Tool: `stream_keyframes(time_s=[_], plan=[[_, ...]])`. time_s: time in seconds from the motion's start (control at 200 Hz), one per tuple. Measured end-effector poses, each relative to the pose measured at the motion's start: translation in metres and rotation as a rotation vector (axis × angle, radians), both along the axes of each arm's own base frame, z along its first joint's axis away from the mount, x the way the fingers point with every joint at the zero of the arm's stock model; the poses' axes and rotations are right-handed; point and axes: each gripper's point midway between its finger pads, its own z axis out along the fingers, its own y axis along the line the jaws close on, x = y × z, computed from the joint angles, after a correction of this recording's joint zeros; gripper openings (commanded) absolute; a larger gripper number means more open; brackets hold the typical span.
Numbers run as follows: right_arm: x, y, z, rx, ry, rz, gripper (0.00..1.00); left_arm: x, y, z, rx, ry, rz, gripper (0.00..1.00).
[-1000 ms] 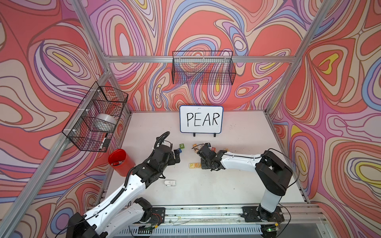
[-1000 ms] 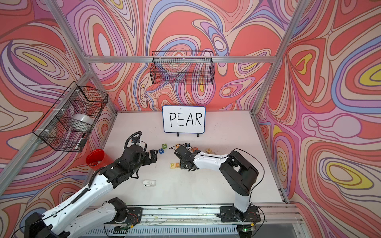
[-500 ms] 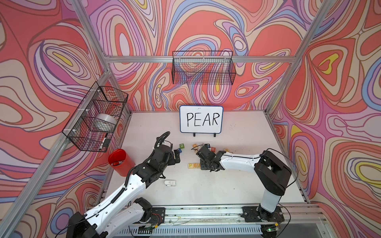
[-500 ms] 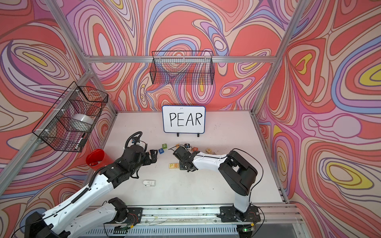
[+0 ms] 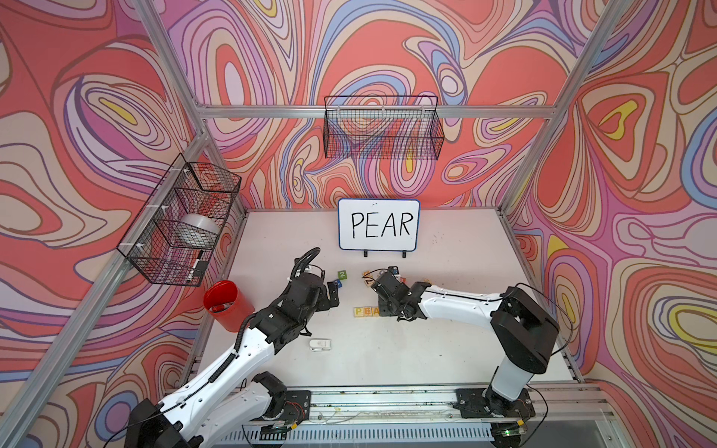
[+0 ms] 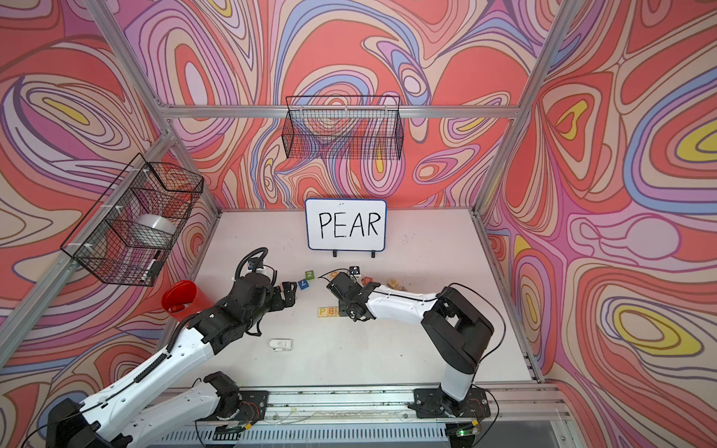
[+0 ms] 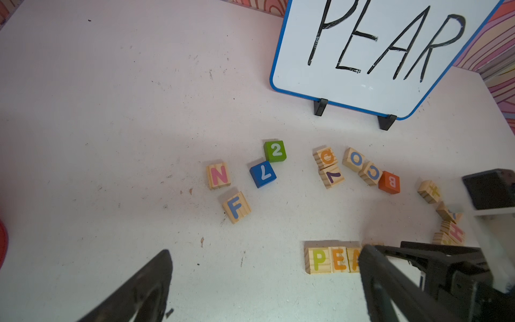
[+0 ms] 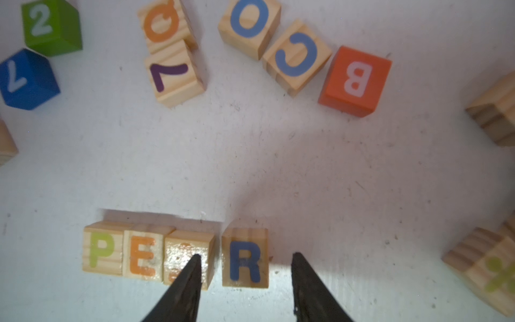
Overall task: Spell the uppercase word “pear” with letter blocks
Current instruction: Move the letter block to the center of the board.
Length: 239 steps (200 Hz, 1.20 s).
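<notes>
Pale-wood R block (image 8: 245,267) rests on the bench (image 8: 250,167) between the fingers of the right tool (image 8: 245,256), which stand spread and clear of it. The A block (image 8: 181,248) sits just outside one finger, a narrow gap from R. The E block (image 8: 143,255) and P block (image 8: 102,248) adjoin beyond. The left tool (image 7: 266,251) is spread and empty.

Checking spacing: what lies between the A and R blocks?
Nothing; a narrow bare gap separates A block and R block, per the right wrist view.
</notes>
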Motion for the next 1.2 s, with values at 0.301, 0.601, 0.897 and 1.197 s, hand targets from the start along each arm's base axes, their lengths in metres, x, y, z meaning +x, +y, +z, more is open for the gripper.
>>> stream_keyframes(time_s=[0.301, 0.601, 0.897, 1.197], plan=[[0.007, -0.033, 0.005, -0.130, -0.019, -0.070, 0.70, 0.000, 0.000, -0.002, 0.003, 0.005, 0.000, 1.00], [0.011, -0.059, -0.006, -0.194, 0.002, -0.098, 0.76, 0.001, -0.001, -0.004, 0.007, 0.012, 0.000, 1.00], [0.005, -0.058, -0.019, -0.221, 0.038, -0.019, 0.77, 0.001, -0.001, -0.007, 0.011, 0.023, -0.002, 1.00], [0.004, -0.051, -0.033, -0.214, 0.059, 0.036, 0.77, 0.001, -0.001, -0.007, 0.011, 0.023, -0.002, 1.00]])
